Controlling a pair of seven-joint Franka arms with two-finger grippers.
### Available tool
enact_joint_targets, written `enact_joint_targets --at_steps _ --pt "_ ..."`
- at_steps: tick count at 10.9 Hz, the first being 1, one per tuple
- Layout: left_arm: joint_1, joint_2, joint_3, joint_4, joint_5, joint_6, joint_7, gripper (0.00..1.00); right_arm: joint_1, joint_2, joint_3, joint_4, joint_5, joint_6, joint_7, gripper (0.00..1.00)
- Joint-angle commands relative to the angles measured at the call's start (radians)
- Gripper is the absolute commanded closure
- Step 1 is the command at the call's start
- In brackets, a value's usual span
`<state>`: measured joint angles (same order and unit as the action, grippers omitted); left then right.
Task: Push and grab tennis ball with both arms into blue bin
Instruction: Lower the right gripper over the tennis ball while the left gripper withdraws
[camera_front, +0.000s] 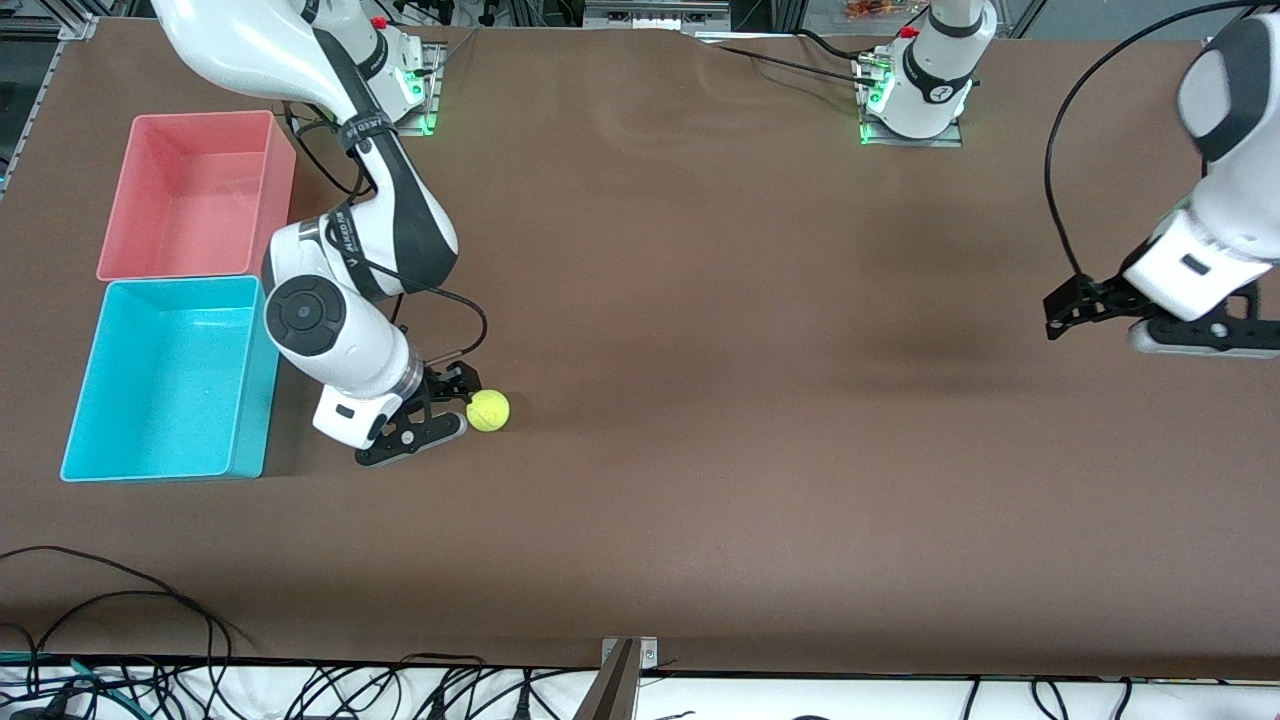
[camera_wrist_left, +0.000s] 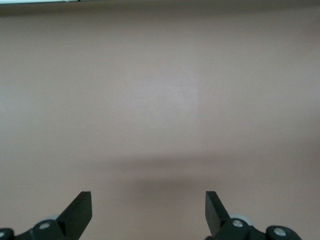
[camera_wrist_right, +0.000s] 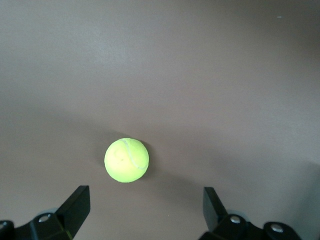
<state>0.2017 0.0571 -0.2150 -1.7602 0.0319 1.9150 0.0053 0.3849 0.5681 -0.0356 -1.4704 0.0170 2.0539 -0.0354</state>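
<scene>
The tennis ball (camera_front: 488, 410) lies on the brown table, a short way from the blue bin (camera_front: 160, 390) toward the left arm's end. My right gripper (camera_front: 455, 393) is well above the table between bin and ball, open and empty. The ball sits below its fingertips, apart from them. In the right wrist view the ball (camera_wrist_right: 126, 160) lies ahead of the open right gripper (camera_wrist_right: 145, 205), only slightly to one finger's side. My left gripper (camera_front: 1058, 308) is open and empty over bare table at the left arm's end. In the left wrist view (camera_wrist_left: 148, 210) it shows only table.
A pink bin (camera_front: 190, 200) stands against the blue bin, farther from the front camera. Both bins hold nothing. Cables (camera_front: 120, 640) lie along the table's front edge. The brown table (camera_front: 750, 350) is bare between the two arms.
</scene>
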Motion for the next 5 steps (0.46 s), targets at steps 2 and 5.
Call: enact_joint_targets --at_steps 2,5 --pt "-0.154 0.018 0.133 0.16 -0.052 -0.093 -0.182 0.0 0.002 0.027 0.008 0.028 0.02 -0.023 0.005 0.0" --pt "-0.283 0.012 0.221 0.188 -0.058 -0.125 -0.353 0.0 0.02 0.085 0.008 0.027 0.02 -0.023 0.006 0.0"
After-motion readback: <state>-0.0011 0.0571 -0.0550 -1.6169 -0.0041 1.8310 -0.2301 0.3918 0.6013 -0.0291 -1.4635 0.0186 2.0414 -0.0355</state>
